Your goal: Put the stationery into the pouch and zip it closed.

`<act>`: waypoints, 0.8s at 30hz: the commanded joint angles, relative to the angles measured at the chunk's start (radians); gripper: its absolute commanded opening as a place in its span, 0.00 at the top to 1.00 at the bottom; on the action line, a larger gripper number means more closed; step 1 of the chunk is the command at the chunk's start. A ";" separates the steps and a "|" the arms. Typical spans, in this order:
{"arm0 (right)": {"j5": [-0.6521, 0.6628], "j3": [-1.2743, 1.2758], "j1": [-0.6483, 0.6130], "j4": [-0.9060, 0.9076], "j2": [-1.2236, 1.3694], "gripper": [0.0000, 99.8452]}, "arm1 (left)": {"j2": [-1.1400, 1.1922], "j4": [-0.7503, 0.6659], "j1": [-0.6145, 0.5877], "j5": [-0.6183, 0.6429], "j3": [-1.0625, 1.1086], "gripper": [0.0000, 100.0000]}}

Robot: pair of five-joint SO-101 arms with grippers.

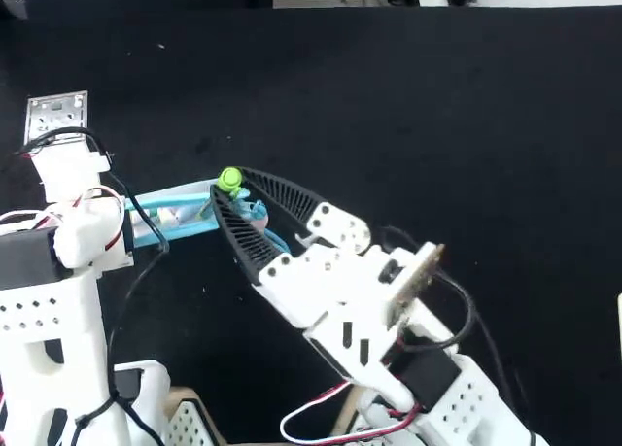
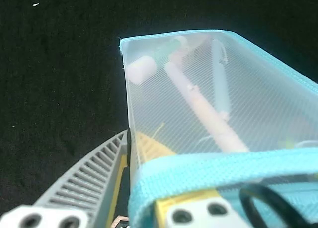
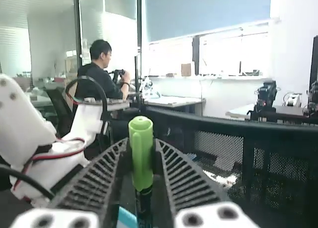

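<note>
At the pouch's near end: the right gripper [image 1: 231, 188] hangs just above it, closed on the green marker [image 3: 141, 148].
Marker axis: it crosses the jaws, cap above the grip, standing nearly upright over the black table [image 1: 437, 106].
Pouch axis: the pouch [image 2: 198, 104] runs lengthwise from the left gripper [image 2: 131, 158] toward the right one, so the marker stands crosswise to it.
Left claw: clamped on one end of the pouch, a finger on each face.
Nearer arm: the right, since it carries the marker. I judge it must tip the marker to the pouch's line.
Opening: I cannot tell where the zip gapes.
Pouch look: translucent mesh with cyan trim, soft. Inside lie a white stub [image 2: 140, 69], a pale stick [image 2: 208, 114] and a light blue pen [image 2: 221, 81].
</note>
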 commanded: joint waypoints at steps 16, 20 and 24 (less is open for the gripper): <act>0.023 -0.394 -0.031 0.485 0.369 0.78 | 0.006 0.000 0.008 -0.002 0.012 0.97; 0.018 -0.493 -0.066 0.626 0.369 0.80 | 0.006 0.000 0.008 -0.002 0.012 0.97; 0.018 -0.498 -0.032 0.649 0.367 0.87 | 0.006 0.003 0.008 -0.002 0.012 0.97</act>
